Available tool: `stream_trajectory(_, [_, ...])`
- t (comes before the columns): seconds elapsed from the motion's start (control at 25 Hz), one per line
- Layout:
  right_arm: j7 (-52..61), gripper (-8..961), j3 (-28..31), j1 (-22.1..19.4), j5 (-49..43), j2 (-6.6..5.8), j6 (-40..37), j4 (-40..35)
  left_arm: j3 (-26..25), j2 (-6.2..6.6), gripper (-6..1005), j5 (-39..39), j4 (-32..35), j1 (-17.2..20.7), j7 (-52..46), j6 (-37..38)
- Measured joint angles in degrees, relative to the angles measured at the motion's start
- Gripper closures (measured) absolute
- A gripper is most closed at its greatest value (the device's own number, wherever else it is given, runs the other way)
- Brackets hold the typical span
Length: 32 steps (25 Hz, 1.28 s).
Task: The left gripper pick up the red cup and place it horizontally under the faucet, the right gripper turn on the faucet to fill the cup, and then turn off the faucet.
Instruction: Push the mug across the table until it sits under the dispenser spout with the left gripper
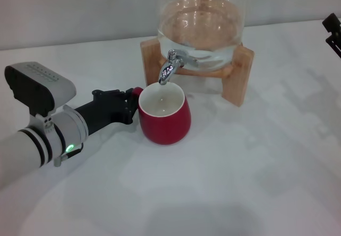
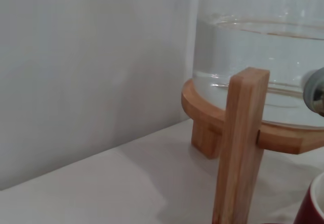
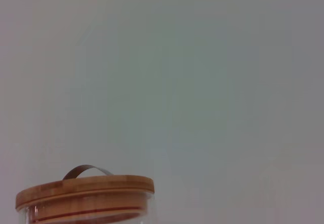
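Note:
The red cup [image 1: 165, 121] stands upright on the white table, its white inside open to the top, right below the spout of the chrome faucet [image 1: 170, 65]. The faucet is fitted to the clear glass jar [image 1: 201, 28], which holds water. My left gripper [image 1: 132, 104] reaches in from the left and is shut on the cup's small handle. A sliver of the cup's rim [image 2: 315, 206] shows in the left wrist view. My right gripper [image 1: 333, 31] is only partly in view at the far right edge, well away from the faucet.
The jar sits on a wooden stand [image 1: 237, 84], whose leg [image 2: 240, 148] is close in the left wrist view. The right wrist view shows the jar's bamboo lid [image 3: 86, 191] against a plain wall. Bare white table lies in front and to the right.

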Motion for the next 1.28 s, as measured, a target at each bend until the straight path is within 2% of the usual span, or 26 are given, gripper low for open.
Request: stream_trajectory(1.28, [0.0,98,0.1,-0.2,0.4,-0.17,-0.8,0.0,-1.7,0.17,841,-0.3,-0.5,0.1,1.6,-0.7])
